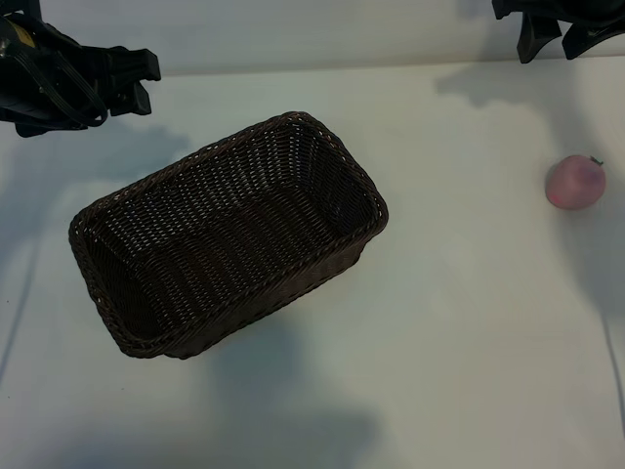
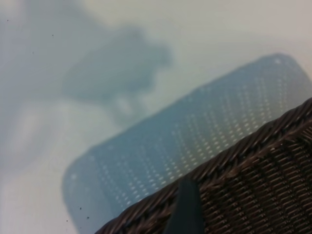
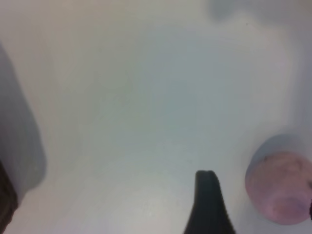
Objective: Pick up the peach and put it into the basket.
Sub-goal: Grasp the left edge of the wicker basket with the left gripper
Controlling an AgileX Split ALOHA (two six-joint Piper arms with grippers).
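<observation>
While both arms sit parked at the far edge of the white surface (image 1: 469,322), nothing is gripped. Left end effector (image 1: 132,78) hangs at the far-left corner, just past the basket (image 1: 229,234); fingers spread, released, holding nothing. Right end effector (image 1: 562,34) is at the far-right corner, only partly in the exterior view; also spread and empty.

Basket: dark brown wicker, rectangular with rounded corners, lying diagonally left of centre, one short end toward the near left, the other toward the far right. Inside shows only weave.

Peach (image 1: 575,183): on the surface near the right edge, well apart from the basket, on the near side of the right end effector and not touching it. Pink, with a small stem on the upper side.

Left wrist view: braided basket rim (image 2: 234,161) and its perforated shadow on the surface; one dark fingertip (image 2: 185,209) sits over the rim line.

Right wrist view: peach (image 3: 280,187) beside one dark fingertip (image 3: 208,200), with a clear gap between them. Sliver of basket (image 3: 6,200) at the frame edge.
</observation>
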